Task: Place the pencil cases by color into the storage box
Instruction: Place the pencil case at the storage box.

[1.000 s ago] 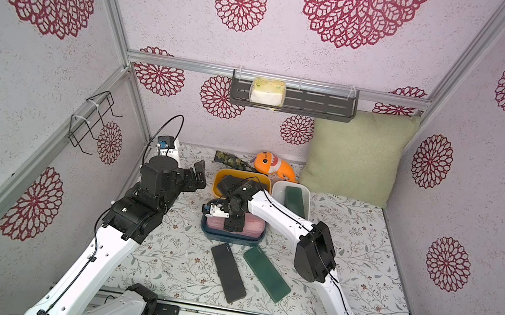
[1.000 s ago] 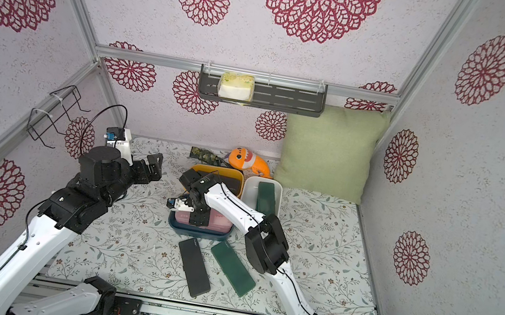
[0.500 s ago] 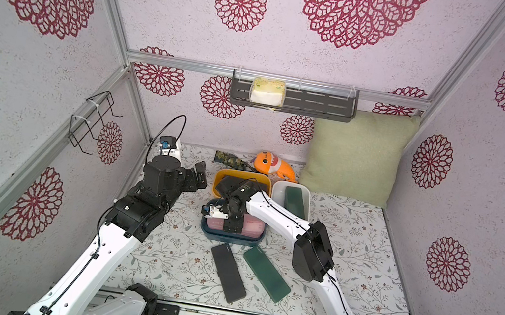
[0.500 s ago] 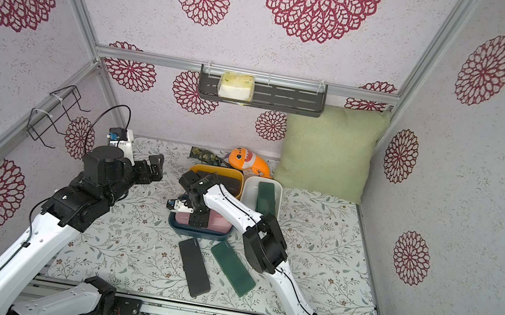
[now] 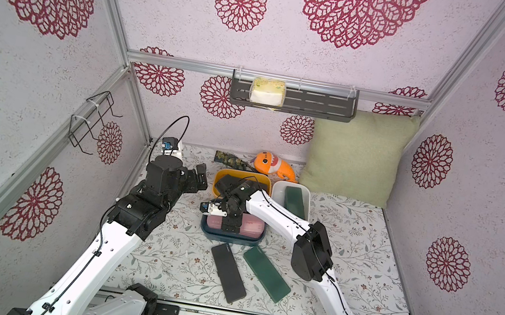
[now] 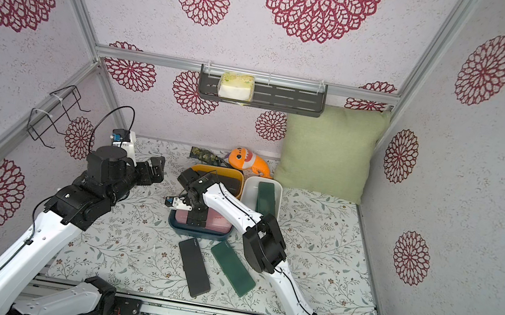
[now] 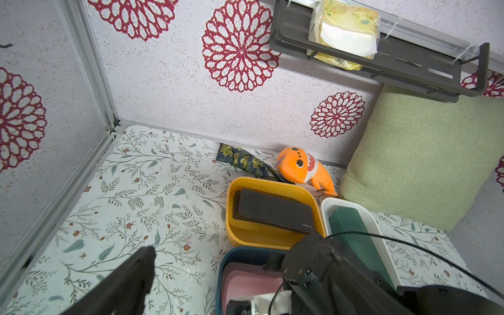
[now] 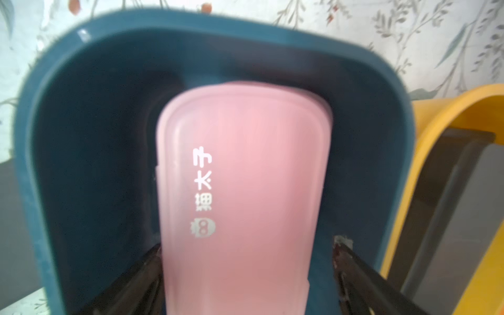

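Floral-papered walls enclose the leaf-print tabletop (image 5: 352, 237), with the blue tub (image 8: 81, 136) at its centre as your reference. Finding one: your right tool (image 5: 230, 224), already mostly open a second ago, now has its jaws spread, one finger on either side of the pink pencil case (image 8: 245, 191). The right wrist view shows a clear gap at one finger. The other finger lies close along the case edge, and contact there cannot be determined. The case lies flat inside the blue tub on more pink beneath it, how many you cannot tell. Judgement: the release is made and this deposit looks complete, so a straight lift out should suffice. Outstanding: the loose black case (image 5: 228, 272) and the loose green case (image 5: 265, 278) lie side by side on the tabletop just in front of the blue tub. Their destinations sit directly behind it: the yellow tub (image 7: 253, 231) holding the stored black cases (image 7: 272, 210) and the white tub (image 7: 324, 215) holding the stored green case (image 7: 351, 234). Pose: your right arm rises from its base to a bent elbow right of the blue tub, and its forearm crosses over the tub with the wrist turned downward into it. Your left tool (image 5: 197, 178) hangs raised to the left of the blue tub, well apart, with its jaws wide and nothing in them.
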Controlling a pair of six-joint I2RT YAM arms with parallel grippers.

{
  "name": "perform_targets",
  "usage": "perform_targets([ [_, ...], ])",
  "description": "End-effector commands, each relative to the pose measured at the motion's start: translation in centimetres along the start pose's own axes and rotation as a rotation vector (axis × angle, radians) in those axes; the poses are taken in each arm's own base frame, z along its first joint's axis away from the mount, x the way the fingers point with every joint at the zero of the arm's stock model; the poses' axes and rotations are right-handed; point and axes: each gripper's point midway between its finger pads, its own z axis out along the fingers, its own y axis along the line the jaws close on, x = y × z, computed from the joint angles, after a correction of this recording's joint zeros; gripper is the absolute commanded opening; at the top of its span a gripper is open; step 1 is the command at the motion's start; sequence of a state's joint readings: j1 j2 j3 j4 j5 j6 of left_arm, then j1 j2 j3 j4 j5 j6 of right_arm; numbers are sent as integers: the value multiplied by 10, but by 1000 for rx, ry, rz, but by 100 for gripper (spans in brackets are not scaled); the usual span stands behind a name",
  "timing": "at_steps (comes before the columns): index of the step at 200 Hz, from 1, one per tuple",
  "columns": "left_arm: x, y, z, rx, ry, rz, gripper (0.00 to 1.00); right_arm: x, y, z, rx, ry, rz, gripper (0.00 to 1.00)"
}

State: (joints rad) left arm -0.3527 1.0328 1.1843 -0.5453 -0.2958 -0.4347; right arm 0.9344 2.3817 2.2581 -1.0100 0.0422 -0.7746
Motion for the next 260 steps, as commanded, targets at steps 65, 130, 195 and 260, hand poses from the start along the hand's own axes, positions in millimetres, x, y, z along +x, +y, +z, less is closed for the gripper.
perform_targets([
  [65, 18, -28, 9, 140, 129, -8, 97, -15, -22, -61, 124, -68, 36, 99],
  [130, 36, -23, 5, 100, 227, -56, 97, 14, -39, -104, 282, -160, 218, 99],
  [195, 85, -35, -6, 62, 360, -115, 97, 105, -74, -150, 499, -338, 628, 99],
  [260, 147, -34, -23, -69, 556, -210, 97, 161, -79, -174, 587, -412, 821, 99],
])
